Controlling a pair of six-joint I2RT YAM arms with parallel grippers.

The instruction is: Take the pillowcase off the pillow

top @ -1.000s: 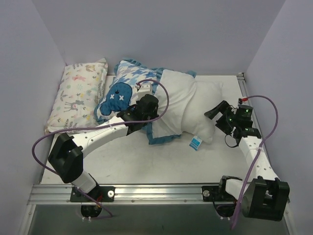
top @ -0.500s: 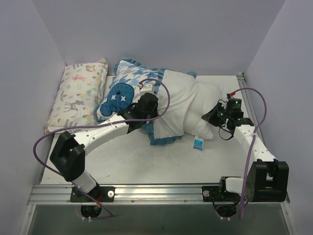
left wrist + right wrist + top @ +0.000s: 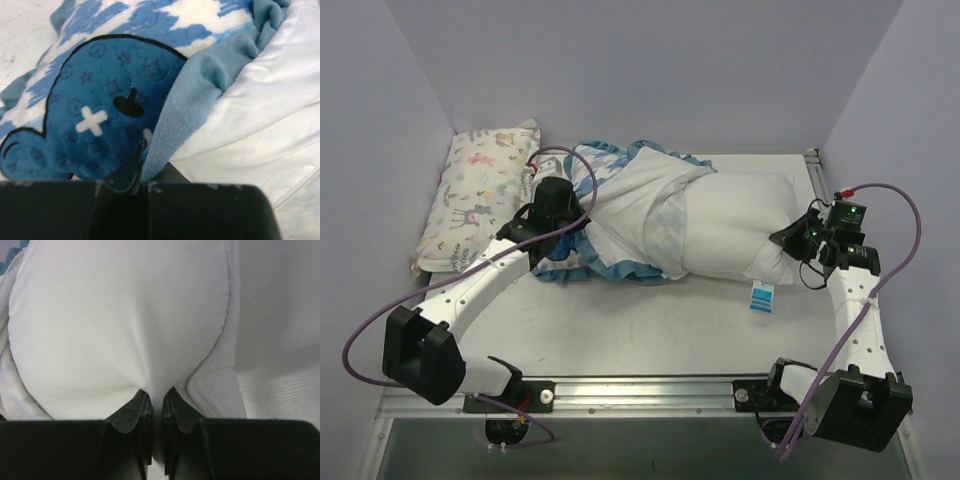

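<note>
Pale lilac walls enclosed the white desk (image 3: 650,330), where the plain white pillow (image 3: 740,235) lay with a small blue-and-white tag (image 3: 760,297) too tiny to read. Since a second earlier the pillowcase (image 3: 630,215) had slid left, baring more of the pillow, and the tag had shifted right. The left end effector (image 3: 141,167), drawn back beside the animal-print pillow (image 3: 480,195), pinched the pillowcase's blue ruffle. The right end effector (image 3: 157,402), its arm reaching up the desk's right side, was clamped on a fold of the pillow's end.
</note>
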